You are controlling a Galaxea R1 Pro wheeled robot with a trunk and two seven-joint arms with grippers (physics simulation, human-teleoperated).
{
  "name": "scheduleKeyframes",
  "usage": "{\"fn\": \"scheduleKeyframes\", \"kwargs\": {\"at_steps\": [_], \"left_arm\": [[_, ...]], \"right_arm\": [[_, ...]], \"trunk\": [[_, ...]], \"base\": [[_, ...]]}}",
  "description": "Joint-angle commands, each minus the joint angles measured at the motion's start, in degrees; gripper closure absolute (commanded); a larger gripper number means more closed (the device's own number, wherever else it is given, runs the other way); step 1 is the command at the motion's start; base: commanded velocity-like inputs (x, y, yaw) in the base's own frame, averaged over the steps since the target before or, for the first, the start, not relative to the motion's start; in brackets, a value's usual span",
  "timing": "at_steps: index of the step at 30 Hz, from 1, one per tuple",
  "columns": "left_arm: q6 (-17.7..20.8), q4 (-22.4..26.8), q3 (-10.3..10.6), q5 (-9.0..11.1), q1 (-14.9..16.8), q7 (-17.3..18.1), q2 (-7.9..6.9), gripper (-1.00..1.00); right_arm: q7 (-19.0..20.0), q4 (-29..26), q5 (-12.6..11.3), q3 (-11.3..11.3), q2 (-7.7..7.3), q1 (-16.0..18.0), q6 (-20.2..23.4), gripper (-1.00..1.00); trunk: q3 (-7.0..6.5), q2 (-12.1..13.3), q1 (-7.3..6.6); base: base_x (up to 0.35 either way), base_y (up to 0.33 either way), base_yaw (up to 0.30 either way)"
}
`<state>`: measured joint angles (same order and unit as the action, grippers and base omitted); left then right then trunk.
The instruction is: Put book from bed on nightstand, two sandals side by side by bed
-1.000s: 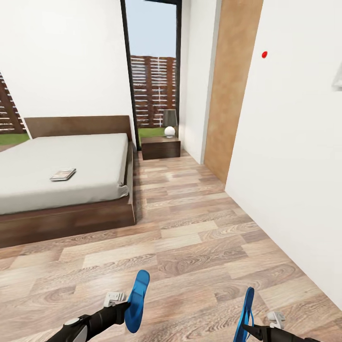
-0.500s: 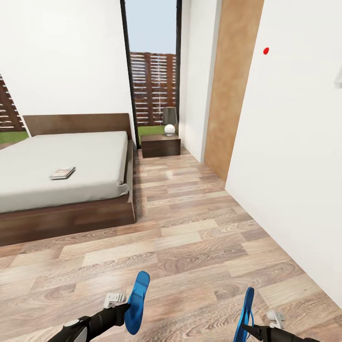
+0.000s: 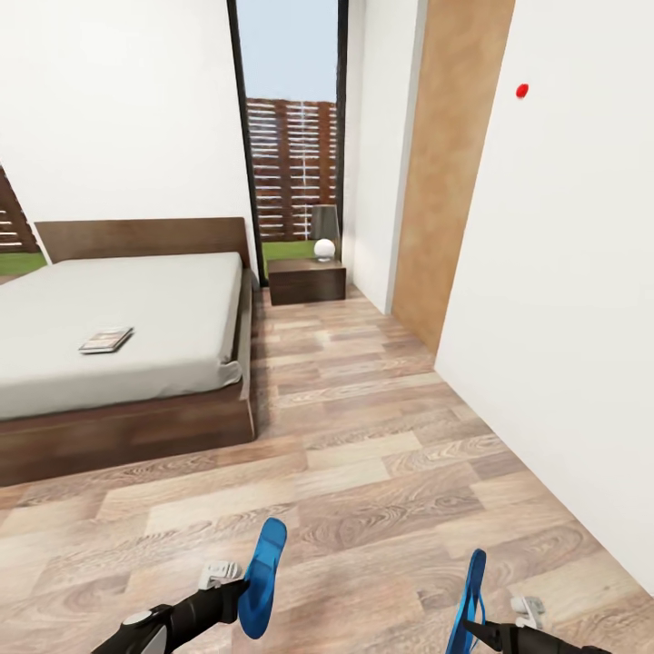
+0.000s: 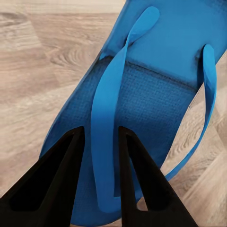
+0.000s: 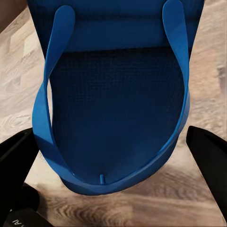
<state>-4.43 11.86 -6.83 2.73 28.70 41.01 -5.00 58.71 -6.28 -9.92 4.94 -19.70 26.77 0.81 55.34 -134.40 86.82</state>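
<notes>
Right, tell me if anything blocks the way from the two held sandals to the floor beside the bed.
Nothing visible does. Bare wood floor runs from the left sandal and right sandal to the bed; the nightstand stands past it by the window.

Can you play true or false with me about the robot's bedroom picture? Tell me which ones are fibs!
1. Each gripper holds a blue sandal. True: the left gripper has its fingers on a strap of the left sandal, and the right gripper carries the right sandal.
2. The book is on the nightstand. False: it lies on the bed, on the grey mattress.
3. A lamp stands on the nightstand. True.
4. The sandals lie on the floor beside the bed. False: they are held up above the wood floor, away from the bed.
5. The bed's mattress is bright red. False: it is light grey.
</notes>
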Motion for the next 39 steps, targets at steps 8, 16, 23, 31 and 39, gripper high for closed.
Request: {"fn": "scheduleKeyframes", "kwargs": {"at_steps": [8, 16, 23, 31, 39], "left_arm": [[-0.1, -0.1, -0.1, 0.3, 0.0, 0.1, -0.01, 1.0], [-0.1, -0.1, -0.1, 0.4, 0.0, 0.1, -0.01, 1.0], [-0.1, -0.1, -0.1, 0.4, 0.0, 0.1, -0.01, 1.0], [-0.1, -0.1, -0.1, 0.4, 0.0, 0.1, -0.01, 1.0], [-0.1, -0.1, -0.1, 0.4, 0.0, 0.1, -0.01, 1.0]], "right_arm": [[0.2, 0.0, 0.2, 0.5, 0.01, 0.0, 0.1, 1.0], [0.2, 0.0, 0.2, 0.5, 0.0, 0.0, 0.1, 1.0], [0.2, 0.0, 0.2, 0.5, 0.01, 0.0, 0.1, 1.0], [0.2, 0.0, 0.2, 0.5, 0.01, 0.0, 0.1, 1.0], [0.2, 0.0, 0.2, 0.5, 0.01, 0.0, 0.1, 1.0]], "trunk": [[0.05, 0.0, 0.02], [0.05, 0.0, 0.02], [0.05, 0.0, 0.02], [0.05, 0.0, 0.02], [0.05, 0.0, 0.02]], "base": [[0.262, 0.0, -0.056], [0.027, 0.0, -0.144], [0.186, -0.049, -0.008], [0.302, -0.079, 0.0], [0.307, -0.081, 0.0]]}}
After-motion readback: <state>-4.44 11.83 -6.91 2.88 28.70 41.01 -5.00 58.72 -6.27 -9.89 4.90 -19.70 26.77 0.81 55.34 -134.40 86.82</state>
